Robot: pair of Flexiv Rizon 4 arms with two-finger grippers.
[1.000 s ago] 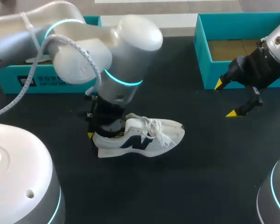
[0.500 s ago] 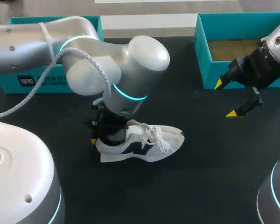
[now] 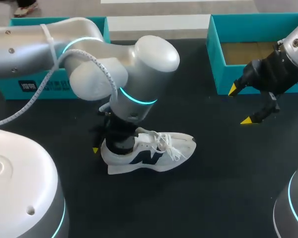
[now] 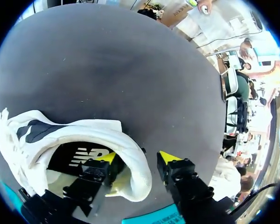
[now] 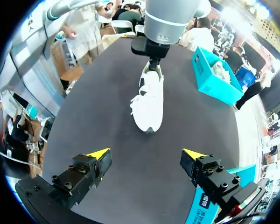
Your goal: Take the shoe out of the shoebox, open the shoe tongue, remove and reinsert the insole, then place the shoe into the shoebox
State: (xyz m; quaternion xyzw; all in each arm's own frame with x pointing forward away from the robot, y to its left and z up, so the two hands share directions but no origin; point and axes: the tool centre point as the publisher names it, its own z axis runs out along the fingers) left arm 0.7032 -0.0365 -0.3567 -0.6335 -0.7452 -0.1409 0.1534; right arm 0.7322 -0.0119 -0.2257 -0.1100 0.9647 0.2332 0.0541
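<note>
A: Where's the white lace-up sneaker (image 3: 159,148)?
B: On its sole on the black table (image 3: 213,188), the teal cardboard shoebox (image 3: 213,49) beyond its toe.
A: And the left gripper (image 4: 137,157)?
B: Parted astride the heel collar, the outer finger clear.
A: The right gripper (image 3: 240,105)?
B: Spread wide, empty, well off the toe.

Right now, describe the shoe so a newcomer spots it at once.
On the black table, nearer than the two teal boxes, the shoe lies under the left arm. It is a white laced sneaker with a dark side logo, its heel between the fingers of the left gripper.
</note>
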